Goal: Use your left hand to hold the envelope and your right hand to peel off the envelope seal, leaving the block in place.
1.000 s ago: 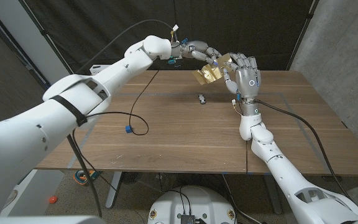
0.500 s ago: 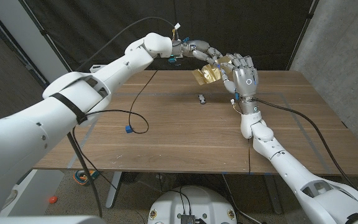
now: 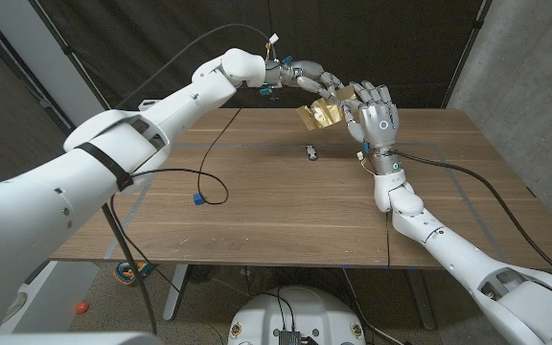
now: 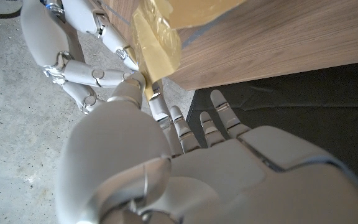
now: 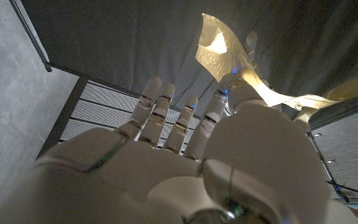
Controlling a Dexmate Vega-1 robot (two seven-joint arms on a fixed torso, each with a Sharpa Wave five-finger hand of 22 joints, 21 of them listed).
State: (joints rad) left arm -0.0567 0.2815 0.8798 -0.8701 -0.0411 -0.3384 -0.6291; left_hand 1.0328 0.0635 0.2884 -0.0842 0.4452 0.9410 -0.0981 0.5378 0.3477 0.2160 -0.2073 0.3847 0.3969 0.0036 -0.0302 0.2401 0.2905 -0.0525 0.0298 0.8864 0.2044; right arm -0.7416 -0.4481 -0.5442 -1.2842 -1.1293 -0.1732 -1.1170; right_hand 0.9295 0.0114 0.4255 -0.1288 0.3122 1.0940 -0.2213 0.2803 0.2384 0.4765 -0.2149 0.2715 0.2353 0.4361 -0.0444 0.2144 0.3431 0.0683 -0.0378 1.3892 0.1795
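My left hand holds the tan envelope up in the air over the far middle of the table. My right hand stands upright just to the right of it, fingers against the envelope's edge. In the right wrist view a pale, curled seal strip rises above my right hand's thumb and finger, which do not yet pinch it. In the left wrist view the envelope is above my left hand, with the right hand's fingers beside it. A small block lies on the table below the envelope.
A black cable with a blue clip loops over the left part of the wooden table. Another cable runs along my right forearm to the table's right side. A dark curtain hangs behind the table.
My right forearm has swung slightly outward. Both hands and the envelope stay almost where they were, and the block has not moved.
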